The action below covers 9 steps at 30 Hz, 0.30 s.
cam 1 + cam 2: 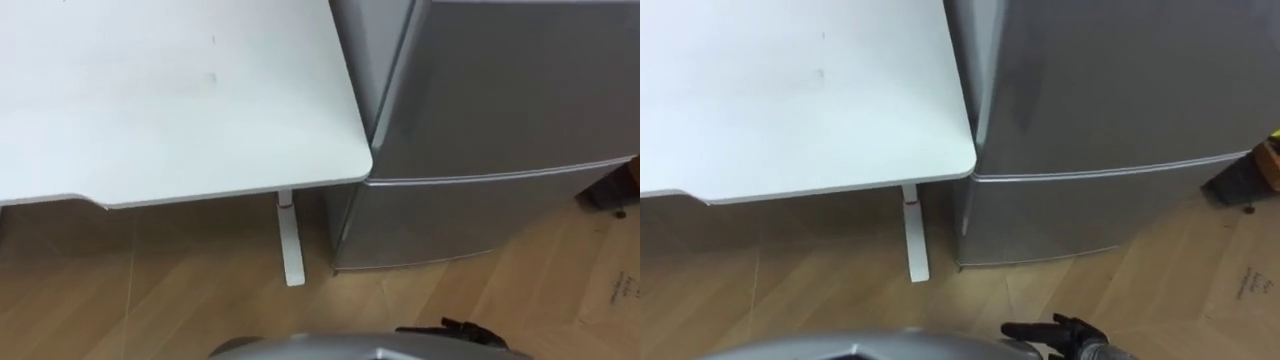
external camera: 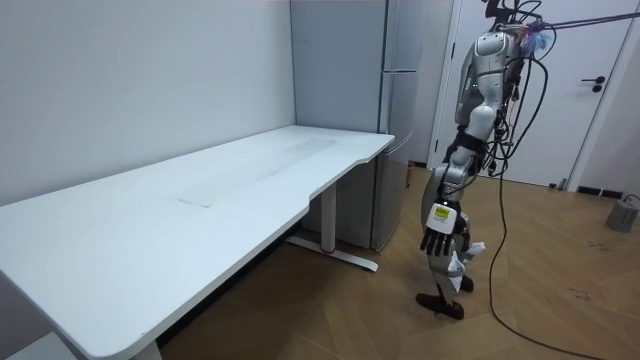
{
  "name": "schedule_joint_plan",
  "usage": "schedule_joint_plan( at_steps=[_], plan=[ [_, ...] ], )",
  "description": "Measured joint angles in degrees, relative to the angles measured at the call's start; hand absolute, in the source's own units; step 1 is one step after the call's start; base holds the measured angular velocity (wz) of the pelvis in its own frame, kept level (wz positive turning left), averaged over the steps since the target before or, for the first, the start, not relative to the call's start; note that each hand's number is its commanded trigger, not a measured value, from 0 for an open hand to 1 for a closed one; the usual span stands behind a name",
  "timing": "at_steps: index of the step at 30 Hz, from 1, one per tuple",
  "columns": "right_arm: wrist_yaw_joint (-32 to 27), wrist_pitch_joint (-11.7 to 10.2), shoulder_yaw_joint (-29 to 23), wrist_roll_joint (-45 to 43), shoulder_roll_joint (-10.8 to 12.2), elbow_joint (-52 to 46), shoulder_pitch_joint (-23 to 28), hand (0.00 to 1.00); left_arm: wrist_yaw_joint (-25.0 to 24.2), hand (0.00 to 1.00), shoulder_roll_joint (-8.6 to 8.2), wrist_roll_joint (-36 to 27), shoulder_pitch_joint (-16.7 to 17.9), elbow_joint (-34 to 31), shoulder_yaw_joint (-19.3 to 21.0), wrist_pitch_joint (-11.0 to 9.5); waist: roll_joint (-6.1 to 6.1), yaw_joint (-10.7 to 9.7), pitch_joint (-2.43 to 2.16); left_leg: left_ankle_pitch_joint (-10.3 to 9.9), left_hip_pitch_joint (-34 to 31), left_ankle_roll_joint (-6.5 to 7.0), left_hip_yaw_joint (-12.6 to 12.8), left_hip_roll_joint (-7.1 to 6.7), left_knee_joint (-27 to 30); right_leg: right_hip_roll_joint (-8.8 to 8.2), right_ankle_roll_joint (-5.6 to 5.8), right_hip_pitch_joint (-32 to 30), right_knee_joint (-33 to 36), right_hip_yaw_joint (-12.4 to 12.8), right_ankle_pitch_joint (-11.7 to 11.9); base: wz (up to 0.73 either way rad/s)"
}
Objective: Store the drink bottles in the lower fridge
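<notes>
No drinks show in these views. The silver fridge [image 1: 520, 90] stands before me with both doors shut; its lower door [image 1: 470, 215] reaches down to the wooden floor. In the room view I stand upright facing the fridge [image 2: 400, 150], about a step away from it. My right hand [image 1: 1060, 335] shows at the bottom edge of the eye views, low over the floor, its dark fingers stretched out and holding nothing. My left hand [image 2: 437, 235] hangs beside my thigh with straight fingers, also holding nothing.
A large white table [image 1: 170, 100] stands to my left, its corner touching the fridge's side, with a white leg [image 1: 290, 240] on the floor. Flat cardboard [image 1: 615, 285] and a dark object [image 1: 610, 190] lie right of the fridge. A white door [image 2: 590, 90] stands behind me.
</notes>
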Motion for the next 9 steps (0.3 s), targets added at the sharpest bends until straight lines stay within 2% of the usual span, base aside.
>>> schedule_joint_plan(
  at_steps=[6,9],
  plan=[
    [-2.6,0.1,-1.3,-1.3,-0.3,2.0,-0.1,0.00,-0.1,0.00,-0.07,1.0,0.3,0.4,0.0,1.5,0.17,-0.1,0.00,0.0,-0.1,-0.05,-1.7,-0.47,0.0,0.13,0.18,1.5,-1.9,0.2,-0.1,0.15],
    [-3.9,0.1,-1.7,-1.5,-0.3,1.9,-0.2,0.00,-0.2,0.00,-0.09,1.0,0.2,0.4,0.0,1.6,0.21,-0.1,-0.01,0.1,-0.1,-0.24,-2.0,-0.45,-0.1,0.36,0.18,1.6,-1.9,0.2,-0.1,0.06]
  ],
)
